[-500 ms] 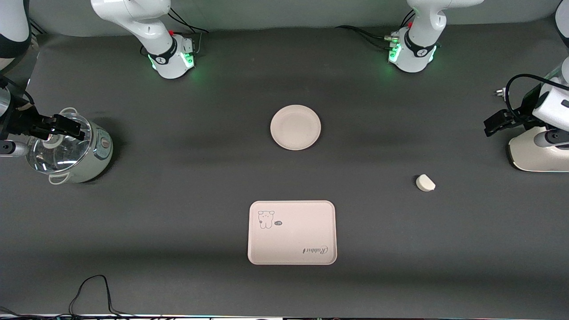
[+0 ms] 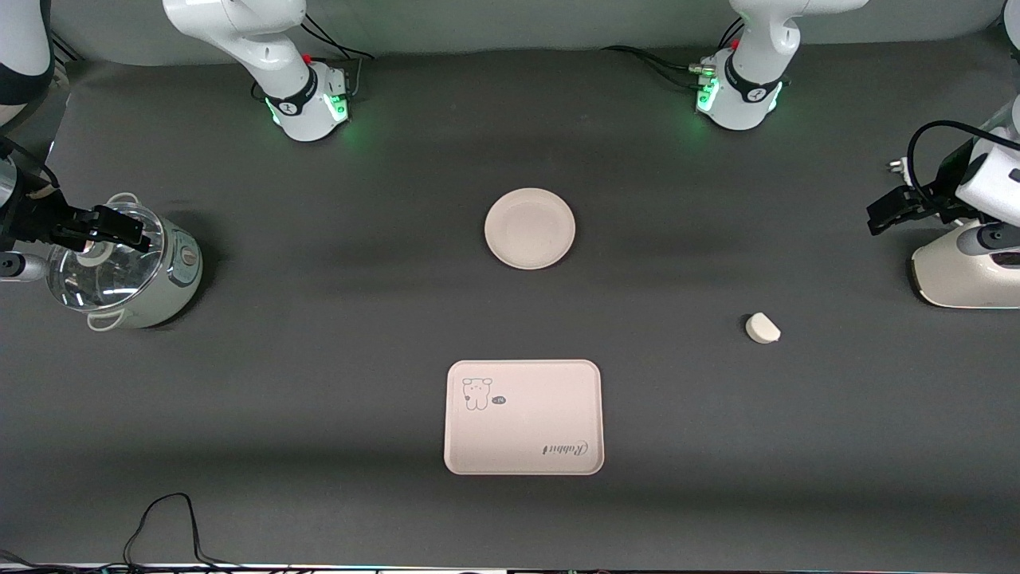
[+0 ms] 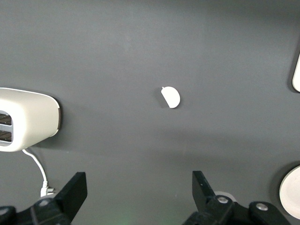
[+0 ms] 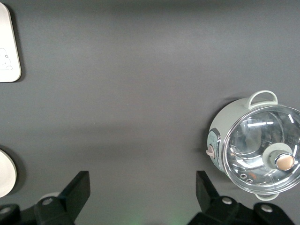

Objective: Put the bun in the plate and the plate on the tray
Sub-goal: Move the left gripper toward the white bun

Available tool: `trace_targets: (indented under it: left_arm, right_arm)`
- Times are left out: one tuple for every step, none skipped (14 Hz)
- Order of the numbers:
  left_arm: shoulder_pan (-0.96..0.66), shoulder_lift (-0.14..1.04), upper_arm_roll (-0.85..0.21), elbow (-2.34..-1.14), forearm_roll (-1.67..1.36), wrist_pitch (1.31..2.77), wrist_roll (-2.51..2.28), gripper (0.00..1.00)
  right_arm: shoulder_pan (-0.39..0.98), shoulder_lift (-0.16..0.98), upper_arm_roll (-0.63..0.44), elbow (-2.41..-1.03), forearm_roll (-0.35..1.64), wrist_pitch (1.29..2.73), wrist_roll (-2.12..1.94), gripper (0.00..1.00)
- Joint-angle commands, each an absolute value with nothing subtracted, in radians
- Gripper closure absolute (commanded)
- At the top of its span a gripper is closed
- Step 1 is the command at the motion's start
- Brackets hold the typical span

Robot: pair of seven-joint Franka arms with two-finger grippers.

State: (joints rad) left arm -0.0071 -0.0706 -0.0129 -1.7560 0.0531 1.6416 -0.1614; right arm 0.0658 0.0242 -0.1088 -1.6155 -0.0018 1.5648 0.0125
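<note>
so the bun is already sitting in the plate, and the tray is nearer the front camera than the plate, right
Not quite. The bun is not in the plate: it lies on the bare table toward the left arm's end, apart from the plate, as the front view shows. The rest holds: the tray is nearer the front camera than the plate.

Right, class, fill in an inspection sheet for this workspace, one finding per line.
Surface: dark grey table.
Job's things: bun, plate and tray lie apart; plate and tray hold nothing.
Clutter: lidded pot, toaster.
Grippers: left gripper open over table beside the toaster; right gripper open over the pot.
Cables: black cable at the table's near edge.
Surroundings: two more white robot arms at the table's far edge, grey wall behind.
</note>
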Motion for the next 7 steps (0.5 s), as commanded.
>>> trace_targets:
  left_arm:
    - [-0.025, -0.041, 0.005, -1.72, 0.043, 1.612, -0.144, 0.0]
    - [-0.026, -0.037, 0.005, -1.72, 0.043, 1.615, -0.144, 0.0]
    - [-0.031, -0.031, 0.005, -1.72, 0.043, 1.617, -0.144, 0.0]
    - [-0.032, -0.02, 0.005, -1.72, 0.043, 1.627, -0.144, 0.0]
    - [-0.032, -0.009, 0.005, -1.72, 0.041, 1.634, -0.146, 0.0]
    - [-0.034, 0.003, 0.005, -1.72, 0.041, 1.637, -0.147, 0.0]
    - [-0.037, 0.018, 0.003, -1.721, 0.041, 1.64, -0.152, 0.0]
  right_arm:
    - [0.064, 0.0, -0.104, -1.623, -0.017, 1.559, -0.011, 0.0]
    - [0.063, -0.005, -0.106, -1.624, -0.017, 1.559, -0.012, 0.0]
    - [0.063, -0.008, -0.106, -1.626, -0.017, 1.559, -0.012, 0.0]
    - [0.063, -0.006, -0.107, -1.628, -0.017, 1.559, -0.012, 0.0]
    - [0.063, -0.003, -0.106, -1.625, -0.023, 1.559, -0.012, 0.0]
    - [0.063, -0.005, -0.106, -1.629, -0.023, 1.559, -0.012, 0.0]
    - [0.063, -0.005, -0.106, -1.628, -0.023, 1.559, -0.012, 0.0]
